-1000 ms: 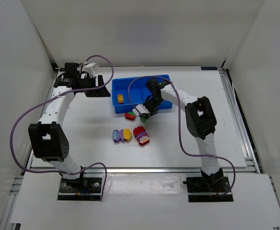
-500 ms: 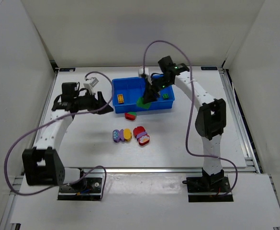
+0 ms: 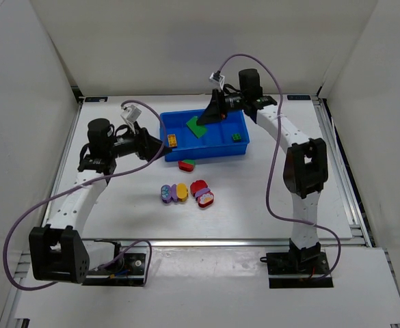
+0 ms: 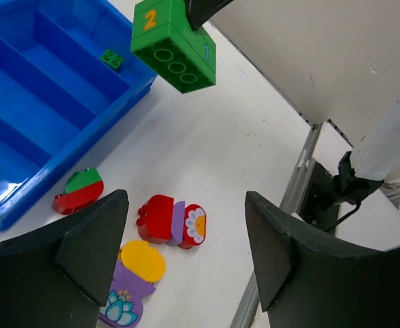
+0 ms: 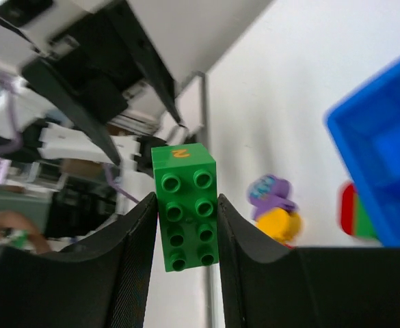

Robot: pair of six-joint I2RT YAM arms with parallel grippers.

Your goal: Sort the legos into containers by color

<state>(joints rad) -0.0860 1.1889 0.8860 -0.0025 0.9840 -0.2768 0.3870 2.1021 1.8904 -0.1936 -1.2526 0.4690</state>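
The right jaws are clamped on the green brick (image 5: 186, 208) above the blue tray (image 3: 220, 155), while the left jaws stand apart and empty, a red brick (image 4: 160, 217) on the surface below them.

**Bright, even light; one wrist view soft at the back**

Diffuse light from above floods the white worktop (image 3: 117, 205) in the overhead view, leaving only faint, soft-edged shadows under the arms and bricks. The left wrist view is crisp, with a pale sheen along the near rim of the blue tray (image 4: 29, 116). In the right wrist view the green brick (image 5: 184, 205) is sharp, while the tray corner and everything behind it blur.
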